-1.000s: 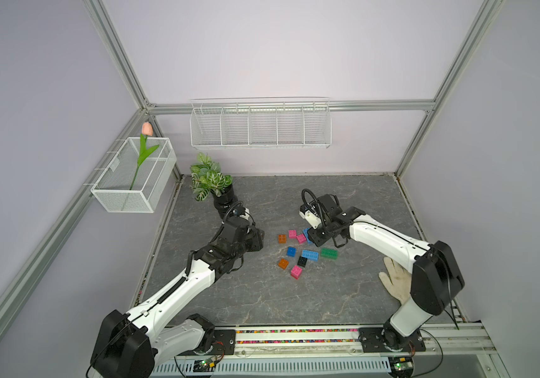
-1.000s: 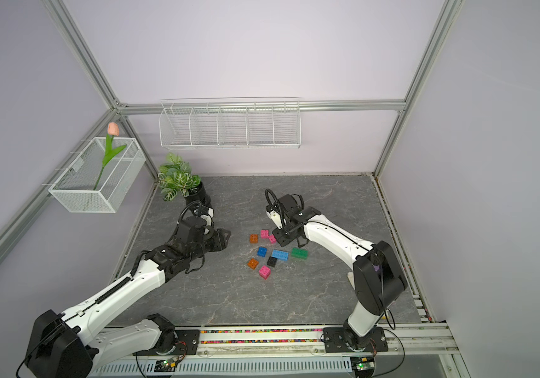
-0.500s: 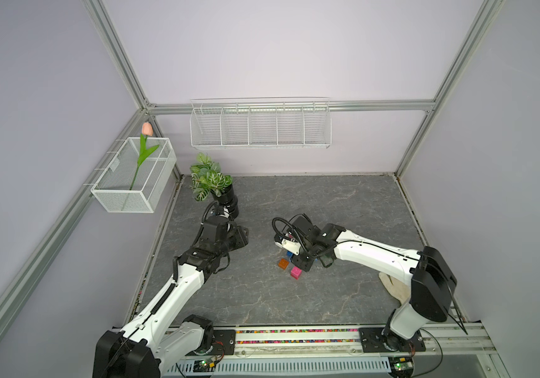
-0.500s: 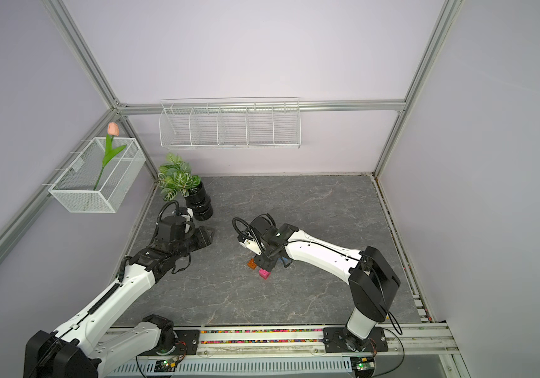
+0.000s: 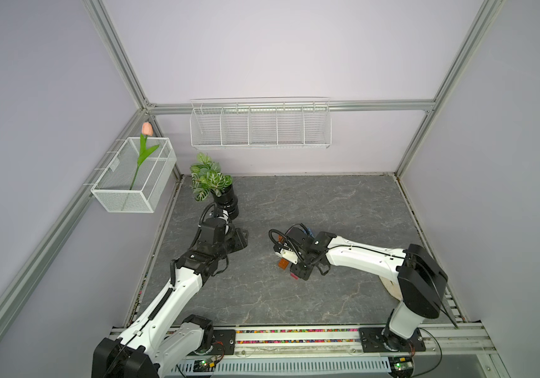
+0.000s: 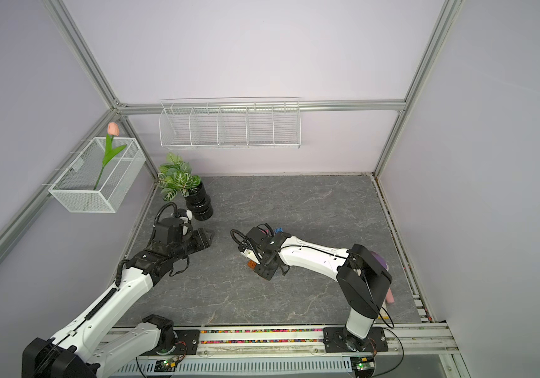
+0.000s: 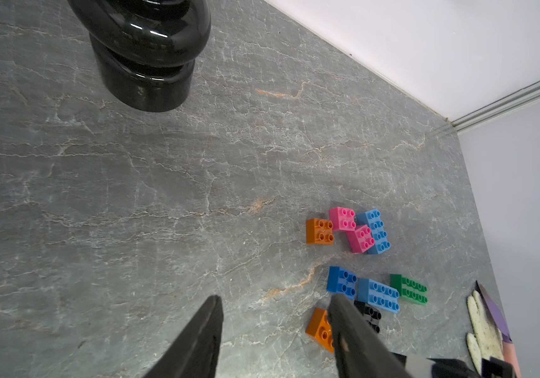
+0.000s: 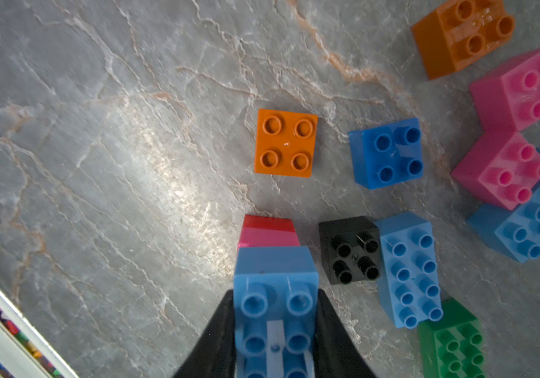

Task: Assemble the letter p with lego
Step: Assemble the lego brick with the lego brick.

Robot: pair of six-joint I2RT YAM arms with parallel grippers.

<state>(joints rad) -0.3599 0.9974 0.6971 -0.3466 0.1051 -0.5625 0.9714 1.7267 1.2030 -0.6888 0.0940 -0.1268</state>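
My right gripper is shut on an oblong light blue lego brick, and a pink and a red layer show just beyond that brick. In both top views this gripper points down at the near edge of the brick pile. Loose on the table beside it lie two orange squares, a blue square, a black square, two light blue oblongs, a green one and two pink squares. My left gripper is open and holds nothing, left of the pile.
A black plant pot stands at the back left, close behind my left arm. A white glove lies right of the bricks. Wire baskets hang on the back wall and the left wall. A rail runs along the front edge.
My right arm has swung from behind the pile to its near side and now covers most bricks from above. My left gripper has drawn back to the left, away from the bricks.
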